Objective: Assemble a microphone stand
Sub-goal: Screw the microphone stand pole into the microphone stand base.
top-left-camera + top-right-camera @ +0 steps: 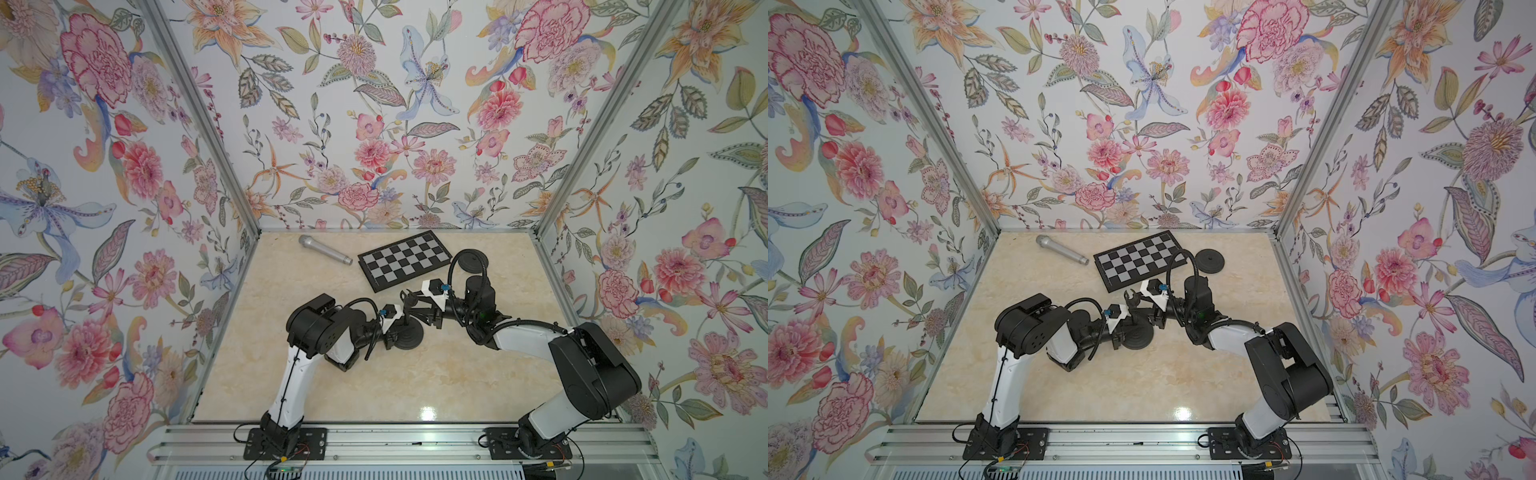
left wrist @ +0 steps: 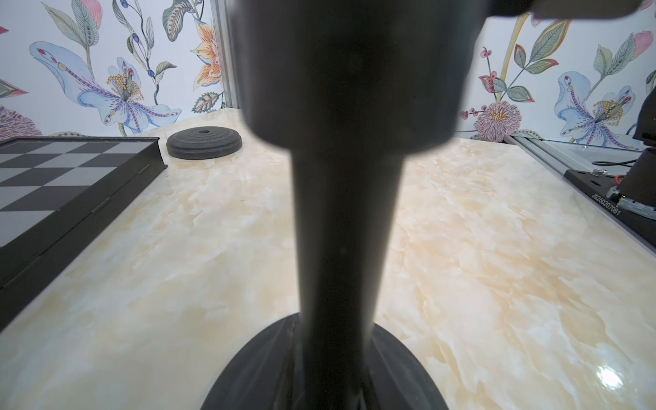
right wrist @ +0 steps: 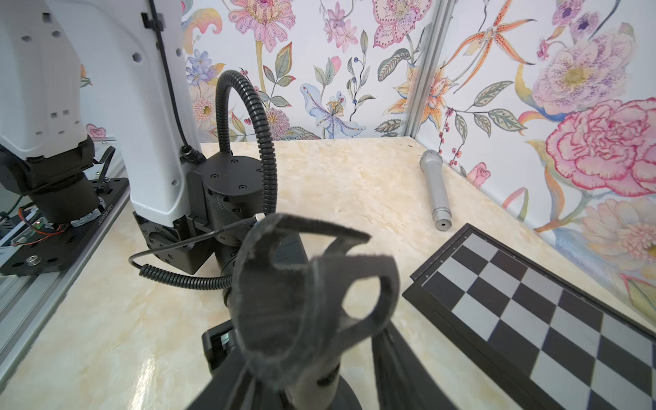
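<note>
At table (image 1: 415,382) centre, we note: left gripper (image 1: 401,328) clamped on stand post (image 2: 340,230); right gripper (image 1: 417,309) jaws apart, straddling post (gap visible one side); microphone (image 1: 325,249) well apart.

Floral walls (image 1: 374,104), cream marbled tabletop (image 1: 395,382)
Black stand (image 1: 409,336) at centre; silver microphone (image 1: 325,249) at eleven o'clock; black-and-grey chequered board (image 1: 405,261) at twelve.

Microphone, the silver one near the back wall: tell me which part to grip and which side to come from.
Best grip the microphone at mid-barrel, coming straight down from above with the jaws across its length. It lies flat on the table, so only the top and sides are free. The barrel is straight and narrower than the rounded head.
</note>
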Tool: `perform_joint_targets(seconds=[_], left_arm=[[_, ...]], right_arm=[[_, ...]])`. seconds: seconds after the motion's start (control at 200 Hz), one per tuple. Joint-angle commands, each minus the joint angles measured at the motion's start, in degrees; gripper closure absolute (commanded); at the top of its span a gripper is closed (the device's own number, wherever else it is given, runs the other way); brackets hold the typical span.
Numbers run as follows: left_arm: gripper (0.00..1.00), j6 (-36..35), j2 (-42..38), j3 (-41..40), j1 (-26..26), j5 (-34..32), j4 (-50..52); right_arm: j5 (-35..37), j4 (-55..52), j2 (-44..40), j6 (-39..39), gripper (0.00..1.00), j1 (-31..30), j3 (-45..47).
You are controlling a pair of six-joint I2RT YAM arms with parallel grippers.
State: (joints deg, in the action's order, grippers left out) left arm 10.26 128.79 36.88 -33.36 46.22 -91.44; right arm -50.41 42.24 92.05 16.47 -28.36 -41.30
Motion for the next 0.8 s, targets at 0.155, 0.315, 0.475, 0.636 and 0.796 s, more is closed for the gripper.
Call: perform_joint_targets(seconds=[0.155, 0.315, 0.475, 0.636, 0.796], left_arm=[[0.72, -0.3, 1.7, -1.2, 0.3, 0.9, -14.1], [0.7, 0.7, 1.2, -1.8, 0.3, -1.8, -14.1], [0.7, 0.7, 1.0, -2.3, 0.0, -3.0, -14.0], [0.7, -0.3, 0.1, -3.4, -0.3, -5.3, -14.1], [0.72, -0.4, 0.8, -3.0, -0.5, -4.2, -14.1]], right_arm=[[-2.5, 3.1, 4.1, 0.6, 0.72, 0.0, 0.9], [12.0, 12.7, 1.6, -5.8, 0.98, -2.4, 7.2], [47.3, 16.9, 0.0, -12.2, 1.0, -15.0, 12.6], [58.8, 23.0, 1.8, -18.3, 1.0, -20.8, 15.3], [48.6, 21.7, 2.0, -14.8, 0.87, -20.1, 14.2]])
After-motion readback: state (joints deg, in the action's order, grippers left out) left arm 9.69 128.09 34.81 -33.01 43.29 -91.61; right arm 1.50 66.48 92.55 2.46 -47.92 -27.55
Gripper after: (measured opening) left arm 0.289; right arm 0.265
